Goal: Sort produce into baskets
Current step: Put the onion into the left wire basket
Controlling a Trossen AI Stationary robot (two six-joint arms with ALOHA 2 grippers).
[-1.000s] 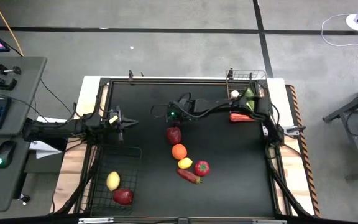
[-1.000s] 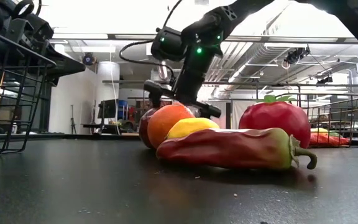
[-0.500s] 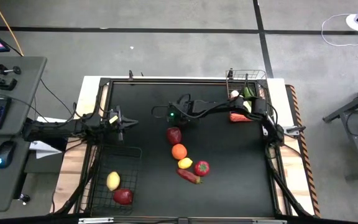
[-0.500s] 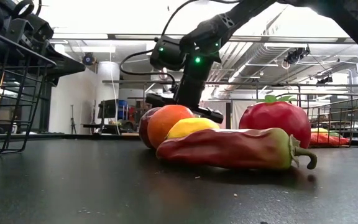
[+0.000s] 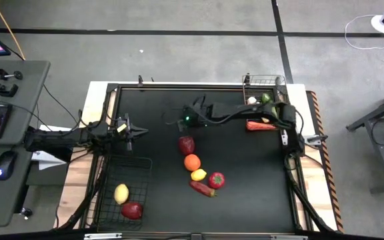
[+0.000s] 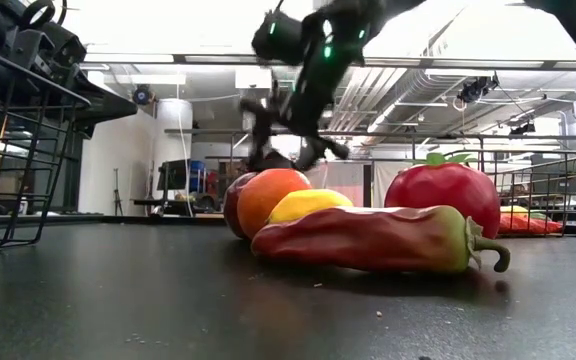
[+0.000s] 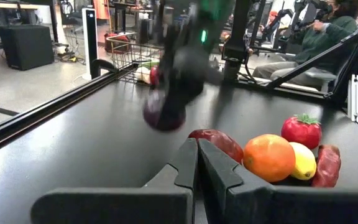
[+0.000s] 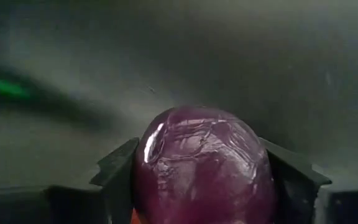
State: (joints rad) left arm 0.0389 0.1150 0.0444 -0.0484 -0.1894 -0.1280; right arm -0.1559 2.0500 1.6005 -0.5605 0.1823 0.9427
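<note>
My right gripper (image 5: 188,121) hangs above the table's middle, shut on a dark purple round fruit (image 8: 204,163), which also shows in the left wrist view (image 7: 165,113). Below it, toward the near edge, a dark red fruit (image 5: 187,145), an orange (image 5: 192,162), a lemon (image 5: 198,175), a red tomato (image 5: 216,179) and a red pepper (image 5: 203,189) lie in a row on the table. My left gripper (image 5: 131,131) waits shut and empty at the table's left. The black basket (image 5: 112,175) at the near left holds a lemon (image 5: 121,193) and a red fruit (image 5: 132,211). My right gripper pinches the purple fruit between its two fingers (image 8: 120,174), one on each of its opposite sides (image 8: 148,177). The fruit fills the gap between them. It hangs lifted clear of the table (image 7: 165,113).
The lighter wire basket (image 5: 265,81) stands at the far right corner with several vegetables in it (image 5: 259,124). Bare table lies between the row of produce and the black basket. A person sits beyond the table in the left wrist view (image 7: 328,31).
My right gripper has gone up from the table beside the dark red fruit, carrying the purple fruit, which is now lifted clear. The other produce has stayed in place.
</note>
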